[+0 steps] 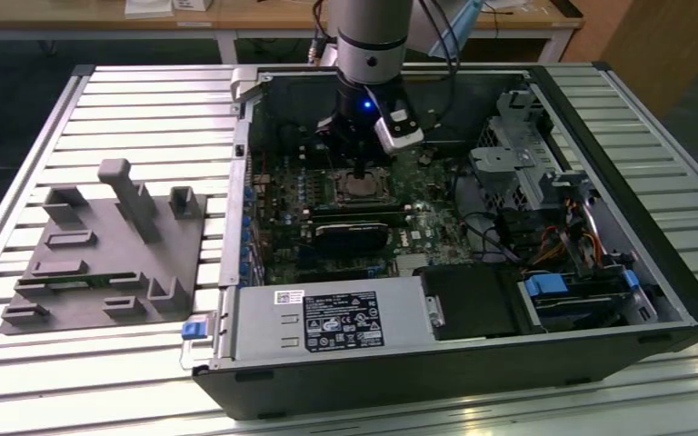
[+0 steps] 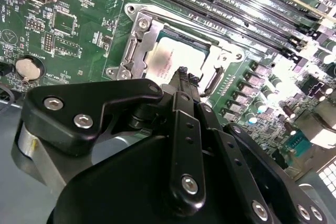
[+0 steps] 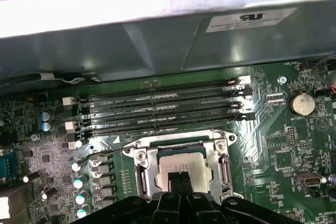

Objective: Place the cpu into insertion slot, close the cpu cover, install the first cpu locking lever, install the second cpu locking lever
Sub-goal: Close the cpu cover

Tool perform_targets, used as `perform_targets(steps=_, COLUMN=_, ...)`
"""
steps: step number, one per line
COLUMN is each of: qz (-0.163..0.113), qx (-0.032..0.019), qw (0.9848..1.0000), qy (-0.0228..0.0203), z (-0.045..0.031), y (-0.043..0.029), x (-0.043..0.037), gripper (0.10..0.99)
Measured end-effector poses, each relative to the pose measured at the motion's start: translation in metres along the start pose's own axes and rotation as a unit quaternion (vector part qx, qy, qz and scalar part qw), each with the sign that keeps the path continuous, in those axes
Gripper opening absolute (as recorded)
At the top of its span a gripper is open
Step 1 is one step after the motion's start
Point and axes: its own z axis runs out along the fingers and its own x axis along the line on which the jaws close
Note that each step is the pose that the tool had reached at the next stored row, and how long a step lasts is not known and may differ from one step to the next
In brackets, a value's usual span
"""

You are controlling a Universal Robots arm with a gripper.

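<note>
The gripper (image 2: pixel 182 73) blocks the near side of the socket with its own body in both wrist views, so fingertip contact is hard to judge. Jaws clenched together, nothing between them, tips at or just above the top of the cpu (image 3: pixel 181 162). The cpu sits in the insertion slot (image 1: pixel 335 188), upper middle of the exterior view, with the cpu cover (image 3: pixel 143 171) down around it. A thin wire lever (image 3: pixel 102 154) juts out beside the cover; latching unclear.

Slatted metal table (image 1: pixel 143 104), wooden desk (image 1: pixel 264 15) behind
</note>
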Motion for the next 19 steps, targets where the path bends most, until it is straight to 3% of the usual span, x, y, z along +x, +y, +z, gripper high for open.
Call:
perform_targets(steps=6, qz=0.002, qx=0.0000, qw=1.0000, qy=-0.0001, z=0.0003, y=0.0008, x=-0.0057, gripper=0.106)
perform_targets(steps=19, qz=0.002, qx=-0.0001, qw=1.0000, qy=-0.0001, z=-0.0050, y=0.0011, x=-0.0060, gripper=0.106)
